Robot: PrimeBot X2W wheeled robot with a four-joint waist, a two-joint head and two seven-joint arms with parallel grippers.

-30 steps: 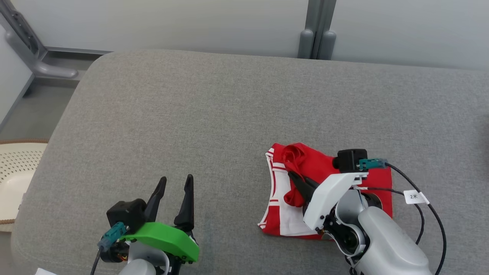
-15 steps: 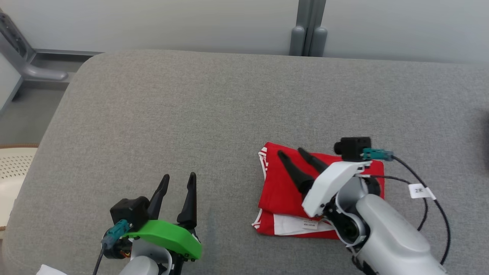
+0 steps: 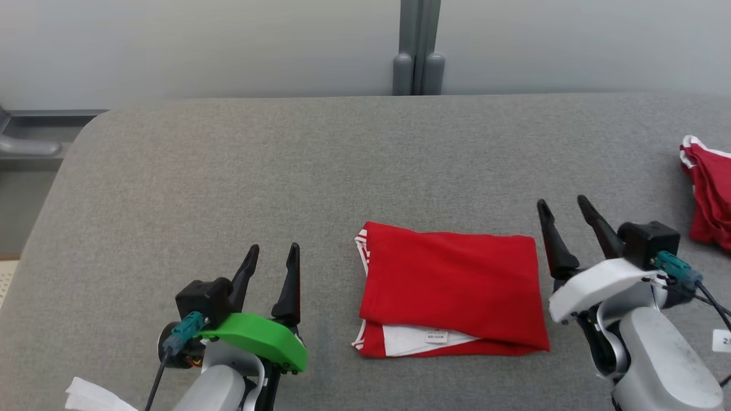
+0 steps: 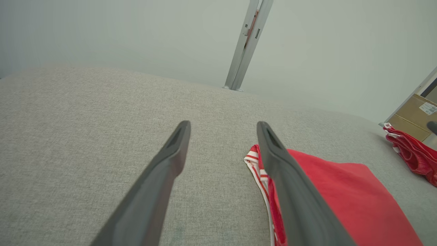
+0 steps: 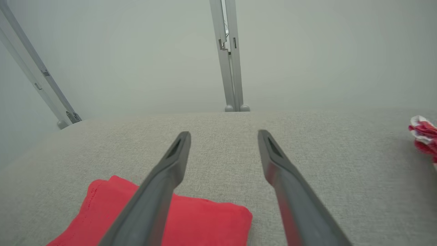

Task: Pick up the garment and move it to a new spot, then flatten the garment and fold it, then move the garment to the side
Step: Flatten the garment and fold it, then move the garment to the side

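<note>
Second red garment (image 3: 708, 197) half beyond the right edge; label (image 3: 436, 337) print on the folded garment (image 3: 451, 279) illegibly small.

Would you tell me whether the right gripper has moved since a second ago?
Yes. The right gripper has drawn off the folded garment toward the robot's right: it was left of the grey post, now right of it.

head view downward, wrist views low, sharing garment (image 3: 451, 279)
</note>
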